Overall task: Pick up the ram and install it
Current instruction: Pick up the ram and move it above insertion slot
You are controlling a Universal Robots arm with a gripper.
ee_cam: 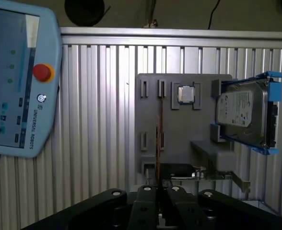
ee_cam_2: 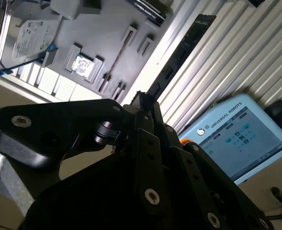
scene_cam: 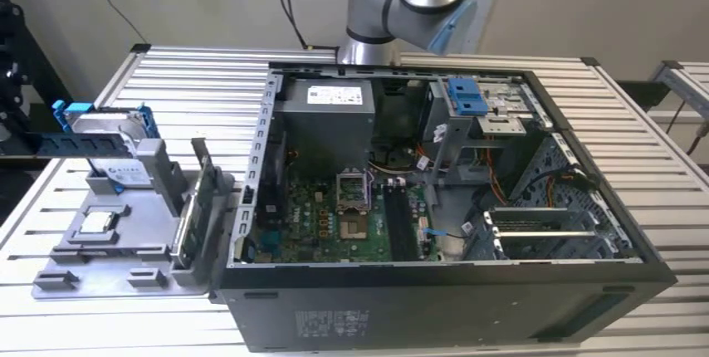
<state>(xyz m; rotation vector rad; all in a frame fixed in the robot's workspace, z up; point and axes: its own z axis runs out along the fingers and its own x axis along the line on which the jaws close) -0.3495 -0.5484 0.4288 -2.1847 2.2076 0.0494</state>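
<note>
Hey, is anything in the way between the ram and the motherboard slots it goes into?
Nothing visible. The gripper's jaws hold the long dark memory stick. The black motherboard slots lie uncovered in the open black computer case.

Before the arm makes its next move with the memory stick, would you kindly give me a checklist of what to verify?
1. Grip on the ram: ok; the gripper is shut on the middle and the stick points straight out on both sides.
2. Access to the computer case: ok; it is open, with the motherboard exposed.
3. State of the memory slots: cannot tell; they look empty, but the latches are too small to judge.
4. Position over the slots: not ok; the first wrist view looks past the ram at the grey fixture tray.
</note>
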